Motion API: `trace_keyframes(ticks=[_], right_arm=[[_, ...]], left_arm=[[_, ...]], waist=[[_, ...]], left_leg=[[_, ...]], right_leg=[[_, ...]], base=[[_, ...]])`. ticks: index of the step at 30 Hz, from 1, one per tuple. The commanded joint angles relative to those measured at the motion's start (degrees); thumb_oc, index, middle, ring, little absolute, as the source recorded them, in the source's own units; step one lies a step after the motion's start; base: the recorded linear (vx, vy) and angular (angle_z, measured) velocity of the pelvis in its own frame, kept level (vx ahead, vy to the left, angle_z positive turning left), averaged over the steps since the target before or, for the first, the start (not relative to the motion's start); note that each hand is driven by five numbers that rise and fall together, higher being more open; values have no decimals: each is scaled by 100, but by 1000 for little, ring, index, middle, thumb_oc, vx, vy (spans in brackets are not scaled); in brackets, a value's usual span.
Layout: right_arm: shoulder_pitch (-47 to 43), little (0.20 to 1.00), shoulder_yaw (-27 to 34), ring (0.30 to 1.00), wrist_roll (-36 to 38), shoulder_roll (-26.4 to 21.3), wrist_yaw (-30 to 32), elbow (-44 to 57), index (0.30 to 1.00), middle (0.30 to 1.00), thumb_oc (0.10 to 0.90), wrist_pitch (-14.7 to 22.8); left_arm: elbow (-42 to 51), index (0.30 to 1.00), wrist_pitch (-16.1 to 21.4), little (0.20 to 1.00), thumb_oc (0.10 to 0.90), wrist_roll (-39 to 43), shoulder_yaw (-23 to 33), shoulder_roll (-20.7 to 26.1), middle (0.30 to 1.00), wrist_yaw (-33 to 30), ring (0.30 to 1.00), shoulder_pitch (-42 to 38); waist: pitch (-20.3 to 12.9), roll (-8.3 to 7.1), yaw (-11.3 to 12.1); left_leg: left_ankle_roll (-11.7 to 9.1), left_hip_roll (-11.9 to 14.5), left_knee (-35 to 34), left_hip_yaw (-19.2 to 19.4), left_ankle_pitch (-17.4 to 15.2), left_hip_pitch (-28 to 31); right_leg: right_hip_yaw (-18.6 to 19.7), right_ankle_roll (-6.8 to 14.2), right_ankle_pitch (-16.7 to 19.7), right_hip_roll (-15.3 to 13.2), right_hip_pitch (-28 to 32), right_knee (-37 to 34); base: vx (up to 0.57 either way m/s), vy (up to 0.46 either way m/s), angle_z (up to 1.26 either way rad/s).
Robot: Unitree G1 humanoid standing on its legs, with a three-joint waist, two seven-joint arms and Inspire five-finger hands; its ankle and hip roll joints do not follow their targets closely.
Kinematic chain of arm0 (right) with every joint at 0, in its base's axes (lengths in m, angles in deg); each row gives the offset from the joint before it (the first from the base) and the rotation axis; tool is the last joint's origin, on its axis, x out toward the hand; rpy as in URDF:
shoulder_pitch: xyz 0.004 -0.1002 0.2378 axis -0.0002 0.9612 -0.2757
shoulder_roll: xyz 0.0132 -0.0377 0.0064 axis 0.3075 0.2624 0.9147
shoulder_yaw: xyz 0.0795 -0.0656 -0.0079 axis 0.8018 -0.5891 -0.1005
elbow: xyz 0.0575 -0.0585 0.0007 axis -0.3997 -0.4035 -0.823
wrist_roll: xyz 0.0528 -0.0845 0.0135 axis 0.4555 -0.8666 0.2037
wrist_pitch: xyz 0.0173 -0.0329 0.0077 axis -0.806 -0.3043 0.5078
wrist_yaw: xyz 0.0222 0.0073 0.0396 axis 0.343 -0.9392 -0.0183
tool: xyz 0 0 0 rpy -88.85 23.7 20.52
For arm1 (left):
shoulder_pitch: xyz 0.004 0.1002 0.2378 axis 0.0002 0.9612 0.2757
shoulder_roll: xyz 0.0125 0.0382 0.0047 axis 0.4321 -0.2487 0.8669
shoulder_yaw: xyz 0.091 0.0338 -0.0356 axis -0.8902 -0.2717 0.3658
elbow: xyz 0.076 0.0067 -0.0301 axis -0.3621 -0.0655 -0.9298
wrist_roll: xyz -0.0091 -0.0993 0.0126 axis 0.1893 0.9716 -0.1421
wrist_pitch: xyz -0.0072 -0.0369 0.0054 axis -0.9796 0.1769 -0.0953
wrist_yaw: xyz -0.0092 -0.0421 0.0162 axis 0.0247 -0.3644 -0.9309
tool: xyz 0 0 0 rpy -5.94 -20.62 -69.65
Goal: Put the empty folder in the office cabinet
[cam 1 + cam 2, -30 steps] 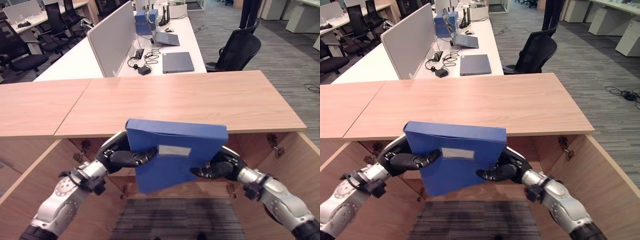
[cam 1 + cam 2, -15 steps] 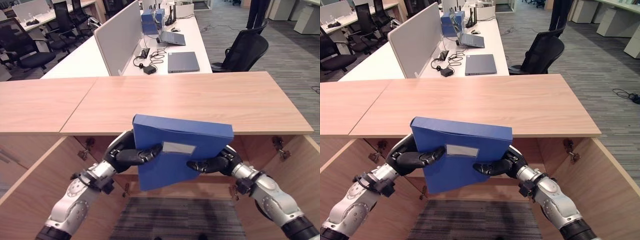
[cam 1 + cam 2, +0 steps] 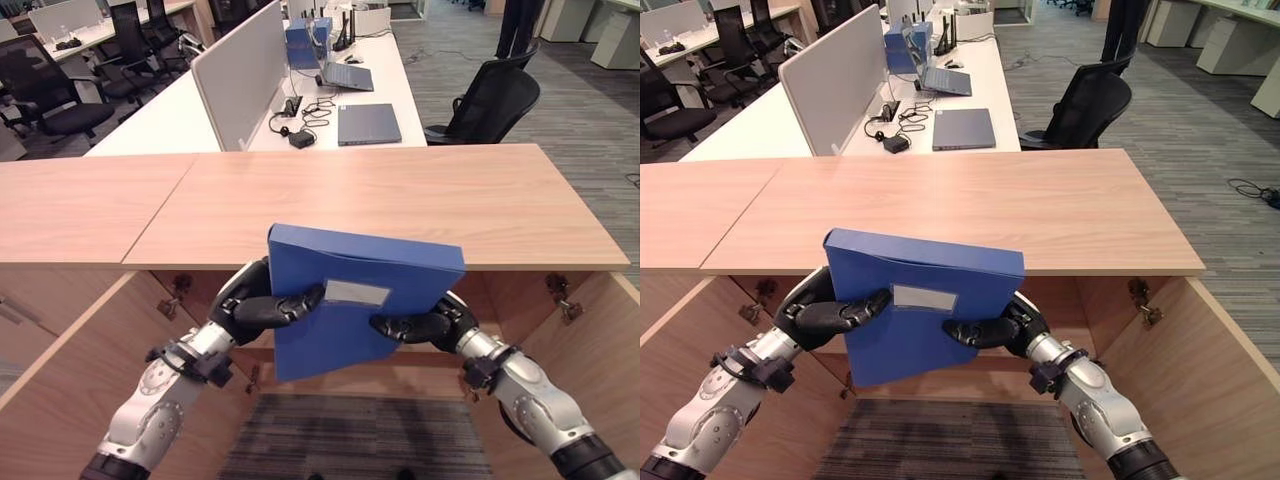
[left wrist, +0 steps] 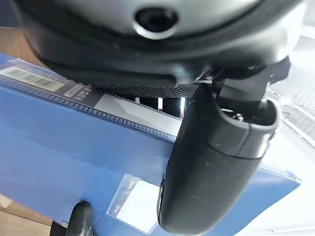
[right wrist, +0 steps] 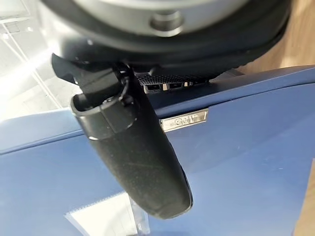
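While the blue folder is clamped at its side edges by the left hand and right hand, it is held before the open cabinet, at the top's front edge.
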Motion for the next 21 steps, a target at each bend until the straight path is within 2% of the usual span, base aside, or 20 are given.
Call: trace_keyframes(ticks=[1,10,17,18,19,21], right_arm=[[-1499,300,-252,300,814,973,-723,1194,300,300,400,815],[-1408,300,-404,300,769,946,-807,1271,300,300,400,655],[-1283,300,-456,300,693,732,-954,1362,300,300,400,513],[-1260,300,-440,300,666,704,-961,1366,300,300,400,500],[-1258,300,-441,300,666,704,-961,1367,300,300,400,499],[-1219,300,-413,300,615,649,-944,1351,300,300,400,480]], left_arm=[[737,300,499,300,400,238,-540,-409,300,455,300,-1177],[750,300,527,300,400,131,-500,-541,300,435,300,-1086],[696,300,587,300,400,7,-359,-555,300,462,300,-939],[661,425,610,425,483,-43,-317,-558,425,438,425,-912],[661,900,610,900,800,-44,-317,-559,900,438,900,-910],[603,900,686,900,800,-255,-278,-522,900,332,900,-885]], waist=[[-197,-185,-44],[-189,-198,-50],[-186,-221,-50],[-184,-221,-49],[-185,-221,-49],[-186,-223,-39]], left_leg=[[-295,252,-9,-445,-758,363],[-299,259,-9,-429,-757,365],[-307,266,-9,-437,-742,354],[-310,266,-9,-436,-738,351],[-310,266,-9,-436,-738,351],[-311,265,-9,-437,-735,345]], right_leg=[[216,373,-977,-322,466,232],[217,367,-965,-312,442,241],[223,369,-949,-305,435,226],[224,369,-948,-302,436,223],[224,369,-948,-302,436,222],[224,368,-946,-300,431,223]], base=[[0,0,0],[0,0,0],[0,0,0],[0,0,0],[0,0,0],[0,0,0]])
